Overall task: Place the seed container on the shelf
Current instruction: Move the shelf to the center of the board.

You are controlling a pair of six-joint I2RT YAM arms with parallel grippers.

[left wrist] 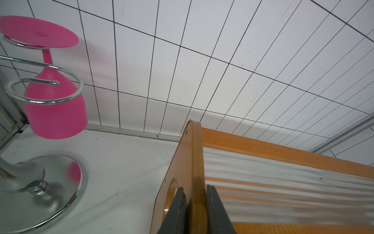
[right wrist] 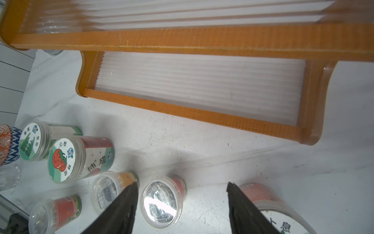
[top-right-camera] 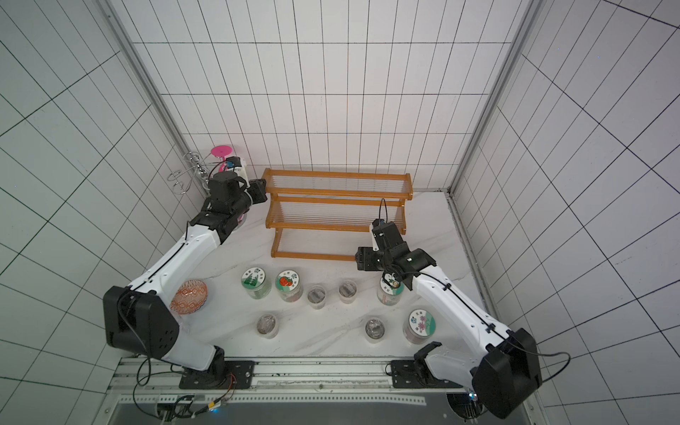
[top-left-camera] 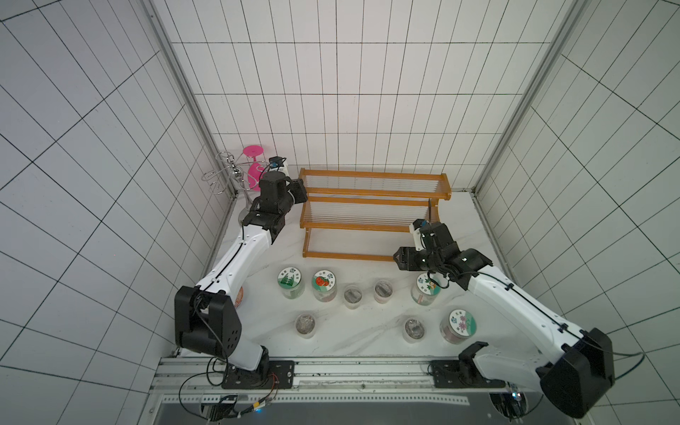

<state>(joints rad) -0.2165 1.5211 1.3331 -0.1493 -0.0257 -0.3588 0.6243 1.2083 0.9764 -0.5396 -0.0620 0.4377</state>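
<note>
Standing upright on the desk (top-left-camera: 353,333), lid up and long axis vertical, the seed container (right wrist: 162,202) lies below the gap of the right jaws, which hang released above it. This is the nearer pair. The left jaws are clenched on the left end panel of the shelf (top-left-camera: 371,220), apparently to steady it. The shelf stands just beyond the container, with all three ribbed tiers unoccupied. Neighbouring jars (top-left-camera: 352,296) stand close on the left and right.

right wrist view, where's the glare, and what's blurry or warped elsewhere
Right wrist view: a white glare on the clear-lidded jar; the upper shelf board is smeared. Left wrist view: the left pincer and the ribbed board beside it are out of focus, the pink glass sharp. Both top views: even light, wall tile lines splay outward.
</note>
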